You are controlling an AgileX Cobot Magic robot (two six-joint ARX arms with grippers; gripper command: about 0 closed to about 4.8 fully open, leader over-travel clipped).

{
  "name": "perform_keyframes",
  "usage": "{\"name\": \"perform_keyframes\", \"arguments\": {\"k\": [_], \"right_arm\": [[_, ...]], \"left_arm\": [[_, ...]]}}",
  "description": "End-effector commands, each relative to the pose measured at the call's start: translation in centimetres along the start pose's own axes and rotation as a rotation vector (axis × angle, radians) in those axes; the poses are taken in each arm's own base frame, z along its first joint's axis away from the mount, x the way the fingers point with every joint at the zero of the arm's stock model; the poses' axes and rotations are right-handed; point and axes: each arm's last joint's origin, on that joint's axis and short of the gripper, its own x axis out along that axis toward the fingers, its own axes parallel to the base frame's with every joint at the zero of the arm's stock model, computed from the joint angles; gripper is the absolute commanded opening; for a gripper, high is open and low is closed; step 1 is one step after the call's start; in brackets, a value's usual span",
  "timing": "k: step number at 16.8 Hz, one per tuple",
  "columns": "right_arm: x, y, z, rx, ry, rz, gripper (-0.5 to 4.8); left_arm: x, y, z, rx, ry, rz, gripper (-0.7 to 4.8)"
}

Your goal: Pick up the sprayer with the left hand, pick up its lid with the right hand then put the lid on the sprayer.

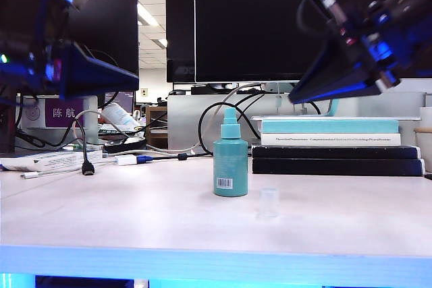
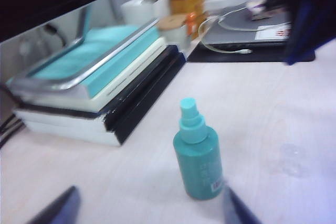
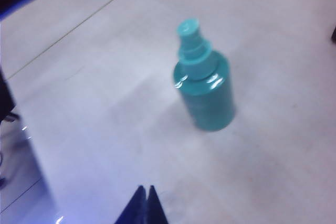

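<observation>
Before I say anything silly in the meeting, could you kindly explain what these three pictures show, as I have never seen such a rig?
It is a robot with two arms, each ending in two-finger jaws. One picture comes from a camera off the arms, looking across the table; both arms hang above it, at the upper left and upper right. The other two come from cameras on the wrists.

The teal sprayer stands upright mid-table, its nozzle bare. Its small clear lid stands apart, beside it and nearer the camera. Behind them lies a stack of books.

The left gripper has its jaws spread wide, with the sprayer between them farther off. The right gripper has its jaws shut and empty, above bare table. Nothing is held yet.
</observation>
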Motion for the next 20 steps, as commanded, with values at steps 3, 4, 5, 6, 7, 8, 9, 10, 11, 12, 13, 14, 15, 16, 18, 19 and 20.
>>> {"name": "perform_keyframes", "arguments": {"k": [3, 4, 5, 6, 7, 8, 9, 10, 11, 12, 13, 14, 15, 16, 18, 19, 20], "right_arm": [[2.6, -1.5, -1.0, 0.092, 0.035, 0.013, 4.04], [3.0, -1.7, -1.2, 0.096, 0.042, 0.033, 4.04], [3.2, -1.8, -1.3, 0.098, 0.044, 0.050, 4.04], [3.6, -1.9, -1.5, 0.106, 0.055, 0.070, 4.04], [3.7, -1.9, -1.7, 0.110, 0.062, 0.071, 4.04], [3.8, -1.9, -1.8, 0.113, 0.068, 0.074, 4.04], [3.9, -1.7, -1.8, 0.108, 0.075, 0.076, 4.04], [4.0, -1.6, -1.8, 0.104, 0.075, 0.079, 4.04], [4.1, -1.5, -1.9, 0.101, 0.080, 0.072, 4.04], [4.3, -1.4, -2.0, 0.101, 0.087, 0.068, 4.04], [4.4, -1.3, -2.1, 0.101, 0.093, 0.067, 4.03], [4.6, -1.3, -2.3, 0.104, 0.107, 0.053, 4.02], [4.9, -1.3, -2.5, 0.101, 0.118, 0.033, 4.00], [5.0, -1.4, -2.7, 0.102, 0.127, 0.032, 4.00], [5.6, -1.6, -3.2, 0.113, 0.156, 0.025, 4.00], [5.9, -1.5, -3.5, 0.117, 0.170, 0.029, 4.00], [6.2, -1.5, -3.8, 0.111, 0.183, 0.032, 4.00]], "left_arm": [[1.4, 1.2, -1.6, -0.015, -0.045, -0.097, 3.15], [1.8, 1.5, -2.0, -0.026, -0.052, -0.122, 3.15], [2.3, 1.6, -2.3, -0.035, -0.056, -0.141, 3.15], [3.0, 1.8, -2.9, -0.049, -0.060, -0.164, 3.21], [3.4, 1.8, -3.1, -0.053, -0.059, -0.171, 3.31], [4.2, 2.0, -3.6, -0.061, -0.062, -0.194, 3.84], [4.7, 2.2, -3.9, -0.064, -0.063, -0.204, 4.07], [5.4, 2.2, -4.2, -0.065, -0.064, -0.216, 4.07], [5.9, 2.2, -4.3, -0.066, -0.064, -0.224, 4.07], [6.4, 2.2, -4.5, -0.067, -0.057, -0.221, 4.07], [6.7, 2.3, -4.6, -0.068, -0.048, -0.211, 4.07], [7.3, 2.1, -4.7, -0.068, -0.051, -0.225, 4.07], [7.5, 2.1, -4.8, -0.071, -0.052, -0.230, 4.07], [7.9, 2.0, -4.9, -0.073, -0.045, -0.226, 4.07], [8.8, 2.3, -5.2, -0.112, -0.045, -0.245, 4.07], [9.3, 2.5, -5.3, -0.122, -0.046, -0.251, 4.07], [9.9, 2.8, -5.4, -0.129, -0.049, -0.257, 4.07]]}}
